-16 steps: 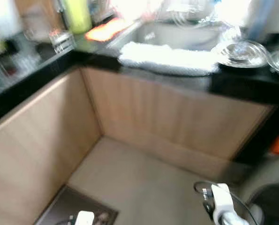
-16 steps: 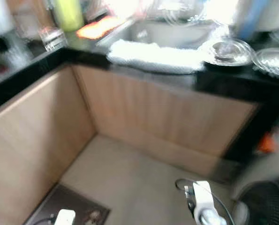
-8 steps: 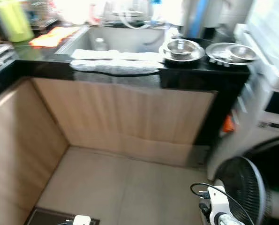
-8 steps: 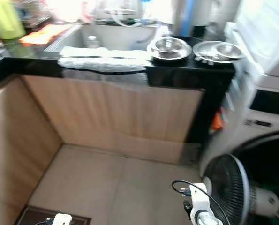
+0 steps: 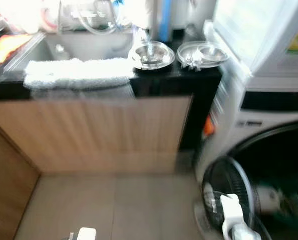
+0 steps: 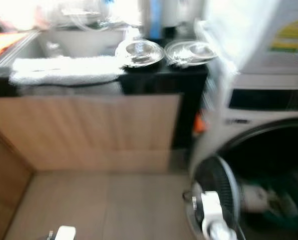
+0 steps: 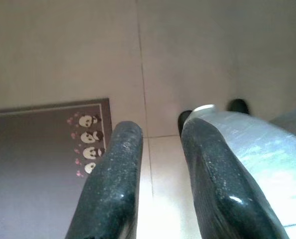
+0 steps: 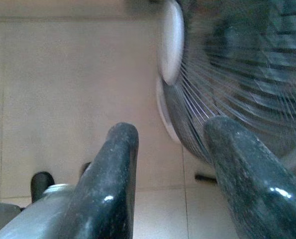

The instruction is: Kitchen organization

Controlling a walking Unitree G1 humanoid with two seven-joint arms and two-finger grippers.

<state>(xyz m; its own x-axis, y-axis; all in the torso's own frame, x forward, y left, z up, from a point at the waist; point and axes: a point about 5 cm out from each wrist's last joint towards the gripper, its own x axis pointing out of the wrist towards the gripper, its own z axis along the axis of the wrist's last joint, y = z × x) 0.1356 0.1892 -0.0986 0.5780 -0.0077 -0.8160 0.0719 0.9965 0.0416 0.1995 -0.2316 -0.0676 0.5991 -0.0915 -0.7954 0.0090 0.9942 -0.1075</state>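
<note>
So the whole view has swung to our right over the last second: the corner of cabinets we were staring at has slid off to the left, and now the washing machine [image 5: 269, 130] and a floor fan [image 5: 229, 190] sit on the right. That's us turning, not the stuff moving. It reads like we're still walking around and lining up, no real tidying step started yet.

What probably counts for the job is up on the black counter [image 5: 179, 82]: a white towel [image 5: 78, 74] draped over the front edge by the sink [image 5: 73, 45], and just right of it two steel dishes [image 5: 151, 54] side by side. All of it's well out of reach from here, and blurry.

Both arms hang low. Left gripper [image 7: 160, 164] has its fingers a moderate gap apart, holding nothing, pointing at floor tiles and a panda mat [image 7: 43, 159]. Right gripper [image 8: 170, 174] is spread wider, also empty, with the fan grille right beyond it.
</note>
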